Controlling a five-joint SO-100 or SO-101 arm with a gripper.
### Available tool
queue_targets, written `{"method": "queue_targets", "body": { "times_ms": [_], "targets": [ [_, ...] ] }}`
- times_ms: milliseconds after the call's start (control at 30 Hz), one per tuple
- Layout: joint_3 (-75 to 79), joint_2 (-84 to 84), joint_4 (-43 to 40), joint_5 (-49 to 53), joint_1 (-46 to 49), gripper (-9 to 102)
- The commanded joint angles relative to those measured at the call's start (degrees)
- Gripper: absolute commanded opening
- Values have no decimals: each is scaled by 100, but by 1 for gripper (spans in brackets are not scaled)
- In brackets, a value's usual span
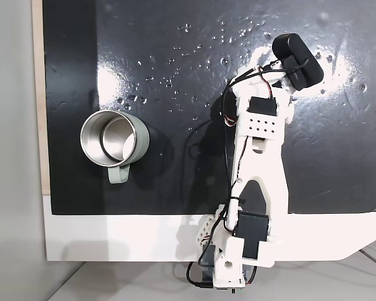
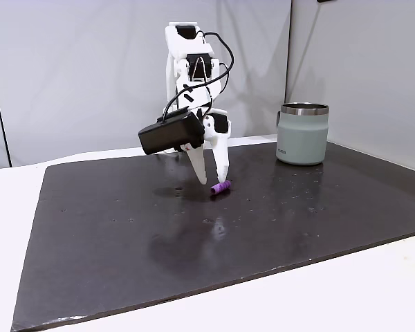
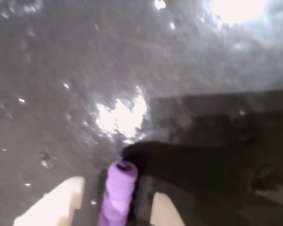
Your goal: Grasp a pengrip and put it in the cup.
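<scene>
The light-purple ribbed pengrip [image 2: 221,187] lies on the black mat, just under my fingertips. In the wrist view the pengrip [image 3: 117,195] points away from the camera, with one white finger on each side and a gap between each finger and the rubber. My gripper [image 2: 213,180] [image 3: 119,188] is open, tips down close to the mat, straddling the pengrip without pinching it. The grey-green cup [image 2: 302,135] stands upright far off at the mat's back right in that fixed view. From above, the cup [image 1: 83,139] sits left of the arm [image 1: 257,157], steel interior empty.
A glossy black mat [image 2: 124,228] covers the white table [image 1: 113,238]. The white gripper body [image 1: 297,59] hides the fingers from above. A wide stretch of bare mat separates the arm from the cup.
</scene>
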State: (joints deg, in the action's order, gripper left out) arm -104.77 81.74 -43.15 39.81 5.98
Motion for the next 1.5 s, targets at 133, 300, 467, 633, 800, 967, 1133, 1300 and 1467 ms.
{"method": "queue_targets", "body": {
  "times_ms": [133,300,467,633,800,967,1133,1300,1467],
  "targets": [
    [817,-360,-694,9,-149,20],
    [1107,-571,-1178,-70,-299,20],
    [1125,-659,-1362,-26,-404,20],
    [1336,-853,-1740,167,-439,13],
    [1450,-958,-1854,264,-369,0],
    [1450,-958,-1863,246,-360,0],
    [1573,-738,-2048,62,-422,0],
    [2549,-299,-3173,-589,-844,0],
    [3533,290,-4289,-1239,-1679,0]
  ]
}}
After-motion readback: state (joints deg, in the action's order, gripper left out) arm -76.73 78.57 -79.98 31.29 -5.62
